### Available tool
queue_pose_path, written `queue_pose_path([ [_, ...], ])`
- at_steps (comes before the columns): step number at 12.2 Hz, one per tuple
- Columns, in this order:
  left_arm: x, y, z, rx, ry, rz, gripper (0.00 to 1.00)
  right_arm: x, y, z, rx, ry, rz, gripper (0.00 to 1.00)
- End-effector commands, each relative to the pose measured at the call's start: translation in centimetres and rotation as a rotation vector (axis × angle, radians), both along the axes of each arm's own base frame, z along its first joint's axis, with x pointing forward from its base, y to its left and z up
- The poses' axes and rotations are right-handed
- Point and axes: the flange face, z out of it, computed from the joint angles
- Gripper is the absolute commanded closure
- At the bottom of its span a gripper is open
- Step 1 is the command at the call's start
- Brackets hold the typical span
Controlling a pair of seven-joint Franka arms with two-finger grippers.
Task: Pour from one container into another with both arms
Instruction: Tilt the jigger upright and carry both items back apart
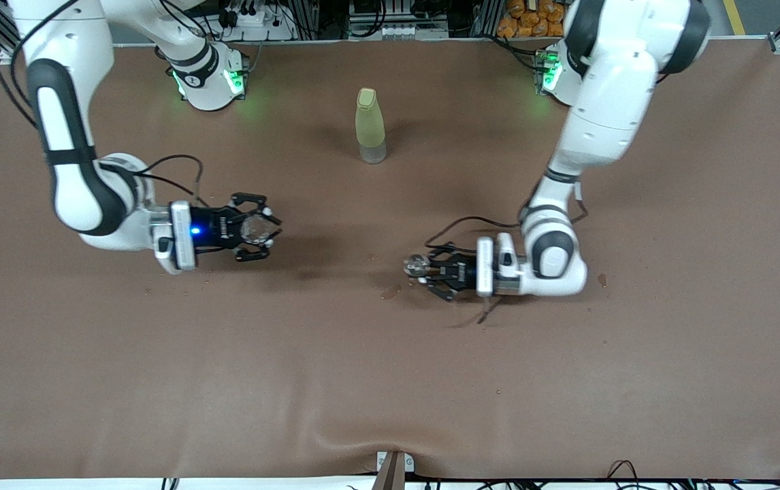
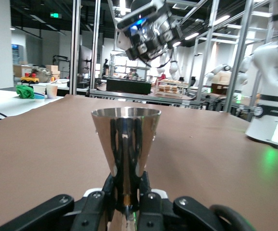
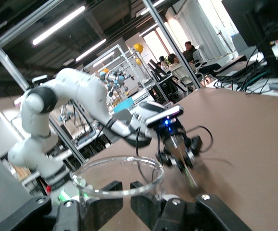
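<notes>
The left gripper (image 1: 429, 270) is clamping the steel jigger (image 1: 416, 265) upright low over the table (image 1: 390, 381); at its nine o'clock, the right gripper (image 1: 262, 227) is gripping the glass cup (image 1: 255, 229), raised above the table.

The right hand (image 1: 264, 235) is up over the brown surface (image 1: 390, 381) toward the right arm's end, closed around a clear glass cup (image 1: 254, 229). The left hand (image 1: 424, 271) sits low, gripping a shiny steel jigger (image 1: 416, 265). A yellow-green bottle (image 1: 370, 126) stands upright between the arms' bases.
</notes>
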Motion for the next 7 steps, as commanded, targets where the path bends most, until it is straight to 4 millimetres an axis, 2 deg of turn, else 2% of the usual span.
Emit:
queue_pose_path([
  [1, 1.1, 8.4, 0.5, -0.033, 0.016, -0.010, 1.00, -0.1, -4.1, 0.7, -0.029, -0.142, 0.029, 1.00],
  [2, 1.8, 12.9, 0.5, -0.024, 0.014, -0.006, 1.00, -0.2, -6.0, 0.5, -0.039, -0.195, 0.031, 1.00],
  [4, 2.3, 20.1, 0.4, 0.021, 0.016, -0.010, 1.00, -0.3, -9.3, 0.3, -0.057, -0.315, 0.030, 1.00],
  [6, 1.6, 25.1, 0.3, -0.024, 0.027, 0.013, 1.00, -0.6, -12.7, -0.5, -0.073, -0.436, 0.040, 1.00],
  [7, 1.1, 28.2, -0.1, -0.033, 0.027, 0.037, 1.00, -0.9, -14.5, -1.3, -0.070, -0.478, 0.043, 1.00],
])
